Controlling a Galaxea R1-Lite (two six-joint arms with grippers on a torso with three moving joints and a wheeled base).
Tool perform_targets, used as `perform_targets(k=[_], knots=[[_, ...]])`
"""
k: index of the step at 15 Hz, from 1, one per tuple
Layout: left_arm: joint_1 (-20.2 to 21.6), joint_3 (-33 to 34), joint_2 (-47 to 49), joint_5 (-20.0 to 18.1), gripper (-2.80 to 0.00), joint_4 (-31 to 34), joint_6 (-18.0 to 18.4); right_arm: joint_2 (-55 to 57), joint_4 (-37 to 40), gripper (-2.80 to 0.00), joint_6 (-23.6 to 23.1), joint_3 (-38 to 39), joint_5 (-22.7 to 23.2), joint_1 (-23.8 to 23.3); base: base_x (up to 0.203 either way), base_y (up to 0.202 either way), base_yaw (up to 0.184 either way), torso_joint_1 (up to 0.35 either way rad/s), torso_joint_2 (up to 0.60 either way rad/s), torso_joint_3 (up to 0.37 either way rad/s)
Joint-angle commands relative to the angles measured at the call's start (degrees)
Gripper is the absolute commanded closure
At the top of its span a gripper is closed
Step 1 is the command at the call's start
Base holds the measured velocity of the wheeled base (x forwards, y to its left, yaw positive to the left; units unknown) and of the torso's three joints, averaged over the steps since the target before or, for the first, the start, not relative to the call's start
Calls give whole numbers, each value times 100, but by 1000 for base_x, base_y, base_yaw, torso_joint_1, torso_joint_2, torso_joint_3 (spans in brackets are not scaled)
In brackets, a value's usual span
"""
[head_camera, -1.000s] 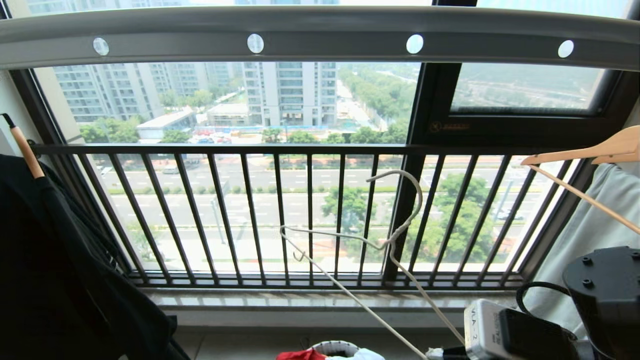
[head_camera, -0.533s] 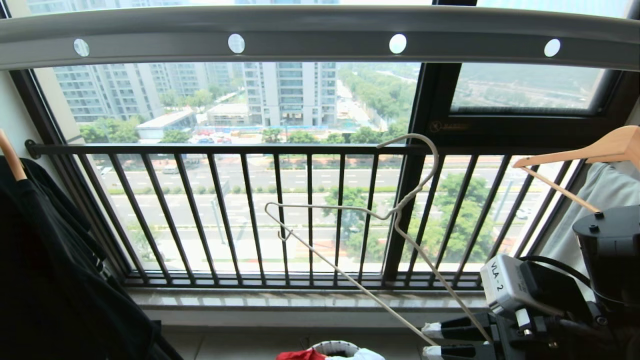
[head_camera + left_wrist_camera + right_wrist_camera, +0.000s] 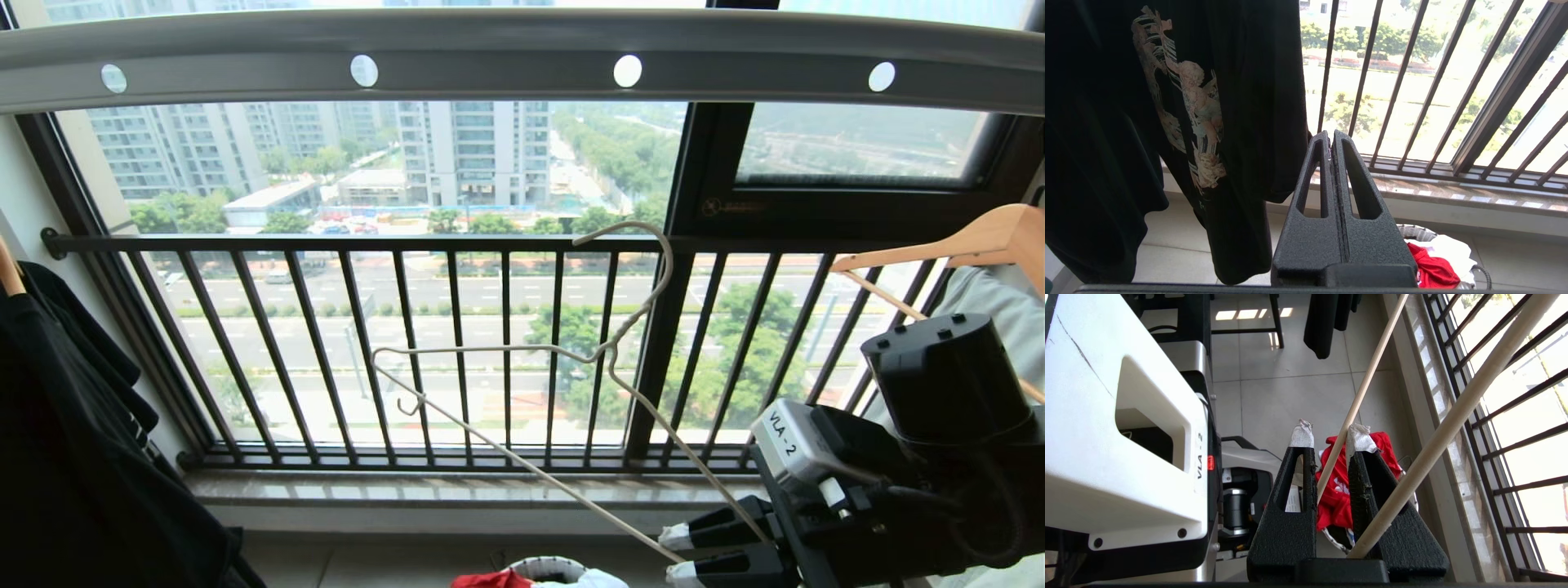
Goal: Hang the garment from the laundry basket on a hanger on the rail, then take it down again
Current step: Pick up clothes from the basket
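At lower centre, the red T-shirt (image 3: 490,580) waits in the round white-rimmed basket (image 3: 549,565). Lower right, the right gripper (image 3: 684,554) fingers pinch the thin white wire hanger (image 3: 522,353), hook uppermost, below the grey holed rail (image 3: 506,57). Left gripper (image 3: 1331,141) fingers are pressed together, idle.

Tiled floor (image 3: 1274,400) below my window.
I see the laundry basket (image 3: 545,566) standing on it at six o'clock.

The left gripper (image 3: 1332,136) has its black fingers (image 3: 1318,179) pressed together, holding nothing. Beside it hangs a black printed T-shirt (image 3: 1184,102). Below the fingers, the laundry basket (image 3: 1414,232) on the tiled floor (image 3: 1515,261) holds the red garment (image 3: 1431,269) beneath the black barred window railing (image 3: 1400,81).
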Motion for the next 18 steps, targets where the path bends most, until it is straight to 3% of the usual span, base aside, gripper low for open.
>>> perform_targets(k=[1,6,18], knots=[[-1,0,7,8,0,0,-4,199,-27,0,-12,-44,42,-40,0,0,0,0,0,0],[6,0,-1,7,0,0,-4,205,-45,0,-12,-20,122,-51,0,0,0,0,0,0],[4,0,1,1,0,0,-4,-39,-45,0,-135,8,113,-128,0,0,0,-86,192,99]])
